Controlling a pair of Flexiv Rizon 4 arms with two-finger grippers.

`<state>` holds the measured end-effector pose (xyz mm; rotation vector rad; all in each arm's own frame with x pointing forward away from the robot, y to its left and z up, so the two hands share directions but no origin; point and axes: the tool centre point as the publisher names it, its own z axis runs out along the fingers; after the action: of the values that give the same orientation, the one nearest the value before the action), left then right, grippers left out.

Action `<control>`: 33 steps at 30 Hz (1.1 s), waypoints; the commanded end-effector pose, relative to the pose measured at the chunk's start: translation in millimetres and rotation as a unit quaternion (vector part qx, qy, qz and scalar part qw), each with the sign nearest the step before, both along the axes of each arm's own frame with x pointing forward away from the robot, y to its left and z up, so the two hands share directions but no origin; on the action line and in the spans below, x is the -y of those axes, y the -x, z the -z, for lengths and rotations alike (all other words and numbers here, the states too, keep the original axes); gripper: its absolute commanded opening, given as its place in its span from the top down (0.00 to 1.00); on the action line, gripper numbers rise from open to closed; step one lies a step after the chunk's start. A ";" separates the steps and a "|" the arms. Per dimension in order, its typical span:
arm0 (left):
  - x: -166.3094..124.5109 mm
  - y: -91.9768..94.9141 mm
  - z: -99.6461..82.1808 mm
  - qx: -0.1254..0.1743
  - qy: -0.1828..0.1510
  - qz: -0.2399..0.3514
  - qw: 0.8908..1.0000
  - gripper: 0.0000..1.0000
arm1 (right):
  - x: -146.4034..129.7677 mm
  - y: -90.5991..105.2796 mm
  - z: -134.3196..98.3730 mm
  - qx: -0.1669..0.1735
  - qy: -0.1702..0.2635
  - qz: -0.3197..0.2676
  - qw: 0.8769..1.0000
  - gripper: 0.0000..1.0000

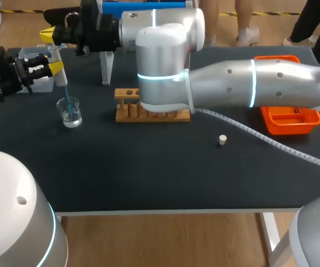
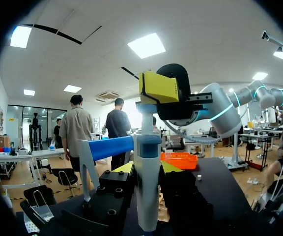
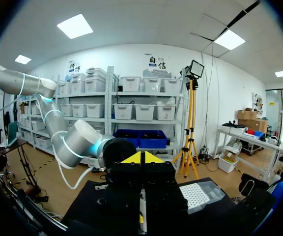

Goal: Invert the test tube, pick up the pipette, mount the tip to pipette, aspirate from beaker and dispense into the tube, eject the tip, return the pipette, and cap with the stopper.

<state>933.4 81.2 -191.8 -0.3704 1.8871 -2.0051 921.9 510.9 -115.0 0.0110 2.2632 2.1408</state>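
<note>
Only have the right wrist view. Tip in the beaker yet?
Observer: Yes. In the head view the blue tip dips into the beaker.
Operator: What's holding the pipette?
Observer: The left gripper, shut on the pipette.
Operator: Where's the stopper?
Observer: The stopper lies on the table, right of the rack and nearer the front edge.
</note>
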 end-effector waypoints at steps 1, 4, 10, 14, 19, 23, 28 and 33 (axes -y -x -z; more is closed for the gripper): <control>-1.0 0.2 0.6 0.001 0.001 0.001 1.000 1.00 | -3.1 -1.1 2.1 -0.001 -0.001 0.002 1.000 1.00; -1.0 0.2 0.6 0.001 0.001 0.001 1.000 1.00 | -3.8 -2.0 2.9 -0.002 0.000 0.003 1.000 1.00; -1.0 0.2 0.6 0.001 0.001 0.001 1.000 1.00 | -5.0 -1.4 6.1 -0.003 0.004 0.004 1.000 1.00; -1.0 0.2 0.6 0.001 0.001 0.001 1.000 1.00 | -4.7 -0.8 7.7 -0.004 0.005 0.004 1.000 1.00; -1.0 0.2 0.6 0.001 0.001 0.001 1.000 1.00 | -3.6 -0.2 10.3 -0.006 0.007 0.004 1.000 1.00; -1.0 0.2 0.6 0.001 0.001 0.001 1.000 1.00 | -2.9 0.5 13.0 -0.008 0.008 0.005 1.000 1.00; -1.0 0.2 0.6 0.001 0.001 0.001 1.000 1.00 | -1.9 1.1 16.7 -0.012 0.009 0.006 1.000 1.00; -1.0 0.2 0.6 0.001 0.001 0.001 1.000 1.00 | -0.7 2.3 19.8 -0.014 0.010 0.006 1.000 1.00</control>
<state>932.1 80.7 -195.5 -0.3707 1.8870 -2.0043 921.1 512.5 -128.9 0.0500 2.2995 2.1234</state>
